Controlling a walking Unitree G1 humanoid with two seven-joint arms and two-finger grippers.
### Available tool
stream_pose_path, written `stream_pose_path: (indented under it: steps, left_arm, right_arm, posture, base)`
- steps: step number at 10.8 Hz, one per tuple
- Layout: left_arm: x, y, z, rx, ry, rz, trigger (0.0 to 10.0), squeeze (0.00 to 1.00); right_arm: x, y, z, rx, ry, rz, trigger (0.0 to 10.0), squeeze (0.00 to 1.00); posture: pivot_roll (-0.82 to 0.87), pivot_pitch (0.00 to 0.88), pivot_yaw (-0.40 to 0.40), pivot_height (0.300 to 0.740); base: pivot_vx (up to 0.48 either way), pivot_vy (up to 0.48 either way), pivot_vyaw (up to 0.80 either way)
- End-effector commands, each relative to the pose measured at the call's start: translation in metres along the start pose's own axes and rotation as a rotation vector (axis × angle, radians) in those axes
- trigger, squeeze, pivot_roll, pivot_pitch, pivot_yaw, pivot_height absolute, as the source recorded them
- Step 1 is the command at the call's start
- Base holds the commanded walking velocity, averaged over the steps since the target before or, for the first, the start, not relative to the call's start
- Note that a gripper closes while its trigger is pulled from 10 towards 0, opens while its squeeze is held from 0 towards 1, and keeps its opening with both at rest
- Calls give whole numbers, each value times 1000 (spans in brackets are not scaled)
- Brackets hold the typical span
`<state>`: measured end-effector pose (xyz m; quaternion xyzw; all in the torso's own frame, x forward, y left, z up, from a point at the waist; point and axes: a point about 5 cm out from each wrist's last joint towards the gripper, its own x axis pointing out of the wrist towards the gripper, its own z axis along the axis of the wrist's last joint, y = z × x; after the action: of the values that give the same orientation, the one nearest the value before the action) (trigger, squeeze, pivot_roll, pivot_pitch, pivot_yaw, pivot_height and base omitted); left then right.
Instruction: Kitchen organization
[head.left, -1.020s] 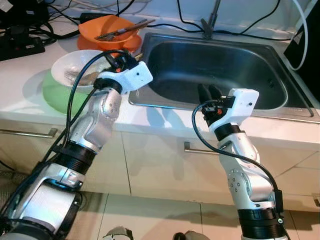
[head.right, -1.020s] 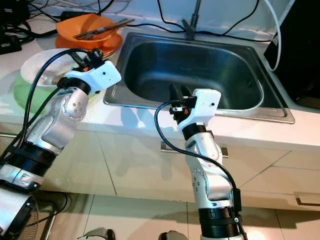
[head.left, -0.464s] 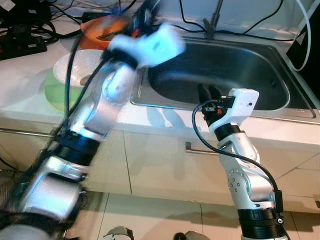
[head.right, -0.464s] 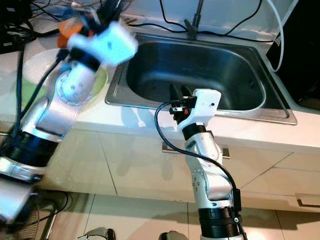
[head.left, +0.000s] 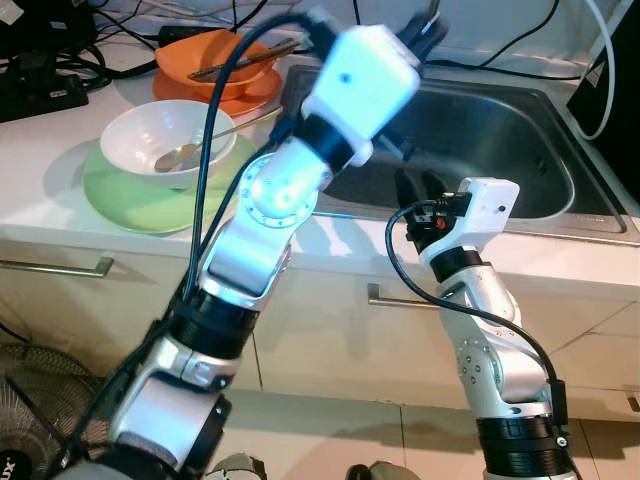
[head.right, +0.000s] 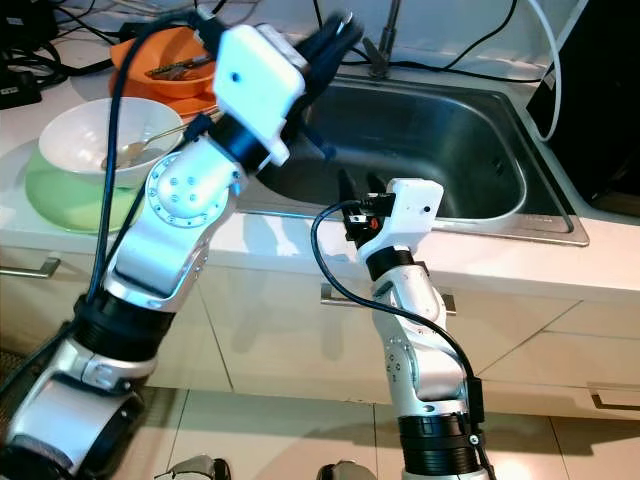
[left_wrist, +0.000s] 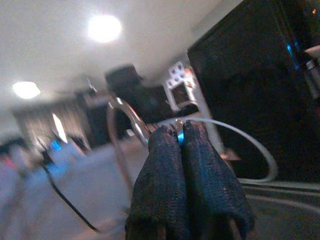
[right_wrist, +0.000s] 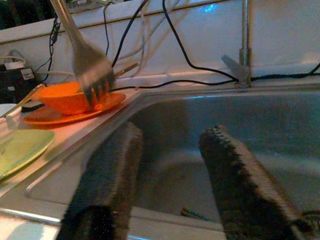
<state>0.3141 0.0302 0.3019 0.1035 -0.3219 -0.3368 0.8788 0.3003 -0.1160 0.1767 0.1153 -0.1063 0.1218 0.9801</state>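
pressed together, the fingers of the left gripper pinch the handle of a fork, which hangs tines-down over the sink basin, well to the right of the orange bowl at the counter's back left. the right gripper hovers at the sink's front rim with its fingers spread and nothing between them. to do this well, i judge the left arm should carry the fork further over the basin, lower it until the tines are near the steel bottom, and only then ease the pinch, so it neither clatters nor bounces out. a white bowl with a spoon sits on a green plate near the counter's front left.
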Motion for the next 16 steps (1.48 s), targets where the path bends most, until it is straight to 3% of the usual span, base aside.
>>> stream_pose_path:
  steps: [1,5,6,7,11,15,16]
  left_arm:
    - [-3,-1,0,-75,1,-16,10000,0]
    - [-9,3,-10,-212,49,-2,10000,0]
    - [-11,2,-12,-244,58,-6,10000,0]
    - [-12,2,-12,-252,63,-12,10000,0]
    - [-13,-2,-14,-277,86,-45,10000,0]
    - [-15,-10,-14,-328,98,-107,10000,0]
    - [-15,-11,-14,-329,100,-109,10000,0]
  right_arm:
    - [3,0,6,-21,-19,19,10000,1000]
    - [6,10,21,-23,-55,119,10000,1000]
    - [8,19,28,-19,-74,178,10000,1000]
    - [9,27,33,-11,-88,232,10000,0]
    - [9,33,34,-3,-83,283,10000,0]
    - [18,21,26,-40,-61,170,10000,0]
    - [19,19,26,-39,-60,163,7451,0]
  posture:
    - [-34,57,-41,740]
    - [-36,63,-40,740]
    - [-36,63,-40,740]
    - [-36,63,-39,740]
    - [-36,64,-37,740]
    - [-30,64,-37,740]
    - [-28,67,-40,740]
  base:
    - [0,0,0]
    - [0,0,0]
    - [0,0,0]
    - [0,0,0]
    - [0,0,0]
    - [0,0,0]
    - [0,0,0]
